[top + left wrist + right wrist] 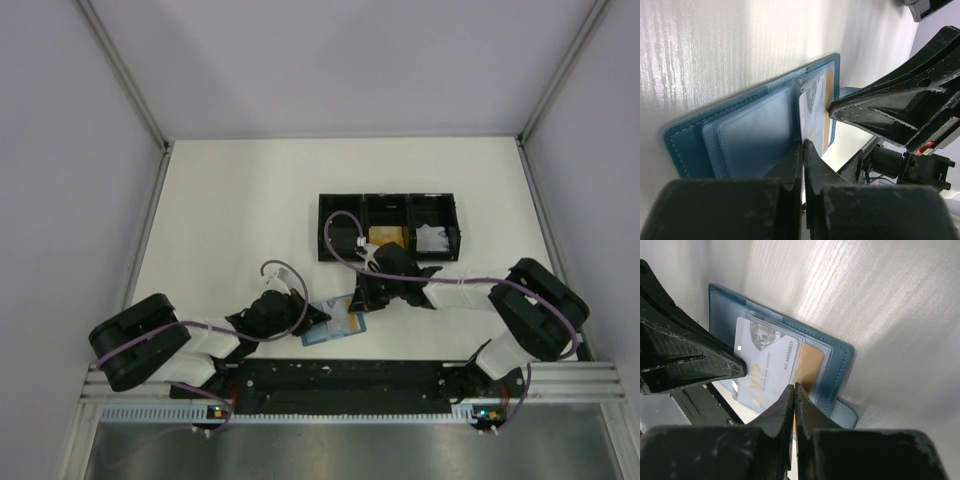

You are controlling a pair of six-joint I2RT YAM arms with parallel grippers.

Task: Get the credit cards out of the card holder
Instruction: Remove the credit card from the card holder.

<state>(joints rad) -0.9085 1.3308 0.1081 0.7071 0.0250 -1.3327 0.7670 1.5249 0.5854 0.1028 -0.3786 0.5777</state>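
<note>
The teal card holder [335,325] [750,135] [837,360] lies open on the table near the front edge. A silver VIP credit card [765,365] [812,107] sticks partly out of its slot. An orange-gold card [810,367] sits deeper in the same leaf. My left gripper [312,318] [803,144] is shut, with its tips at the silver card's edge by the spine. My right gripper [362,300] [794,386] is shut too, and its tips touch the card's opposite edge. Whether either tip pinches anything is hidden.
A long black three-compartment tray [322,230] stands just behind the right gripper. An orange card [385,237] lies in its middle compartment and a white paper wad [432,238] in its right one. The black base rail [340,378] runs along the near edge.
</note>
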